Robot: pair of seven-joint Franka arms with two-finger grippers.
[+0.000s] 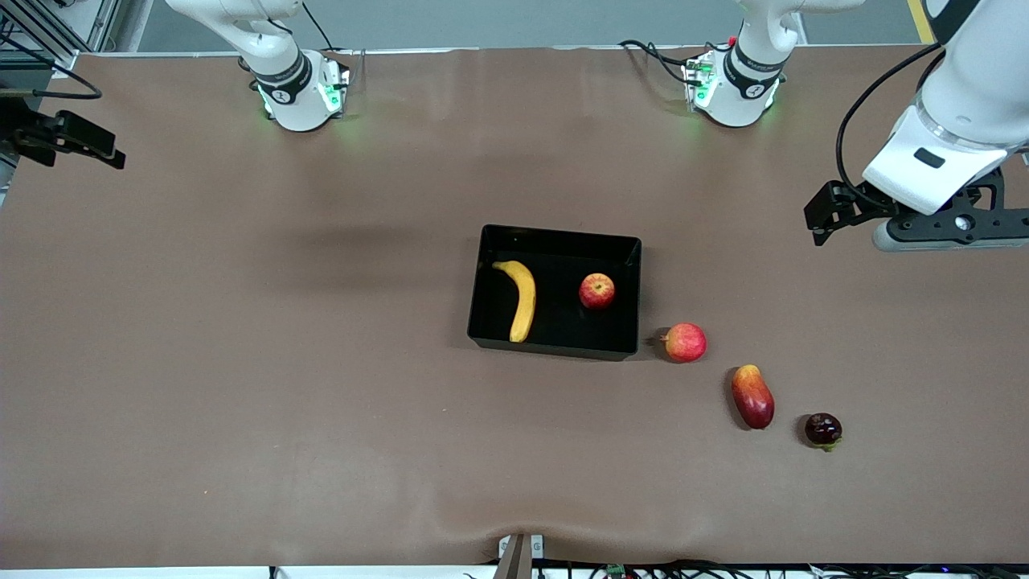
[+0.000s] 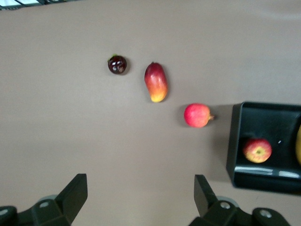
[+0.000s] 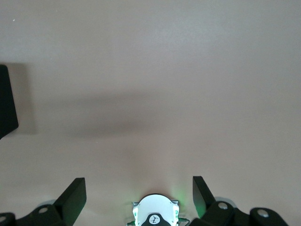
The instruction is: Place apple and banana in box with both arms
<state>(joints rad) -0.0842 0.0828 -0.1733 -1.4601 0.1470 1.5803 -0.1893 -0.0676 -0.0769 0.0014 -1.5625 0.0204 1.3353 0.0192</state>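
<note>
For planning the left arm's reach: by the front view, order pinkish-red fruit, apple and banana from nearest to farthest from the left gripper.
From the left gripper:
1. pinkish-red fruit, just outside the box
2. apple, in the box
3. banana, in the box, toward the right arm's end

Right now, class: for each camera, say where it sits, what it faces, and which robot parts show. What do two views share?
Front view: high across the table, facing both arm bases; box central.
Left wrist view: looks down past open left end effector at table.
Right wrist view: above open right end effector, facing its base.
Shared: front and left wrist show apple in box.
</note>
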